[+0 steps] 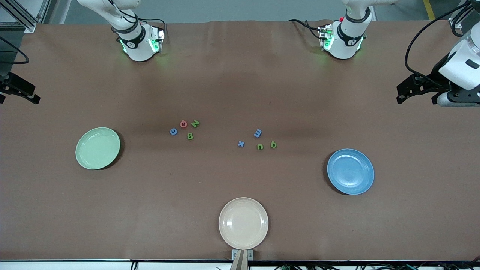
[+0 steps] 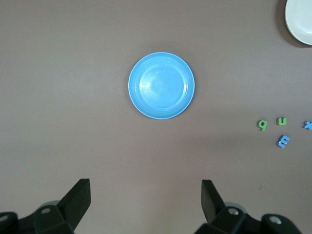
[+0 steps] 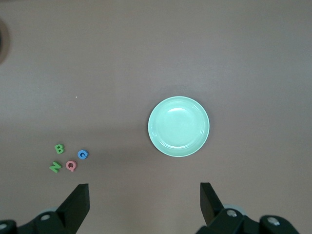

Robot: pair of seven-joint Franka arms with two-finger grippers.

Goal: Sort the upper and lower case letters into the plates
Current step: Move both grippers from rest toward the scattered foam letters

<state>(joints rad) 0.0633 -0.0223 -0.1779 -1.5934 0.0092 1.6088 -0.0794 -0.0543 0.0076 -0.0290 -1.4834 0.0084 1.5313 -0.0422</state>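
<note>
Green plate (image 1: pixel 97 148) is sitting toward the right arm's end of the table (image 1: pixel 240 86), blue plate (image 1: pixel 350 171) toward the left arm's end, both empty. Capital letters (image 1: pixel 184 128) and lowercase letters (image 1: pixel 258 139) are lying in two clusters between them. Left end effector (image 2: pixel 145 197) and right end effector (image 3: pixel 144 200) are hanging spread wide, gripping nothing.

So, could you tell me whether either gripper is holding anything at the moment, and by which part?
Nothing is held: the left gripper and right gripper are both open and empty.
</note>
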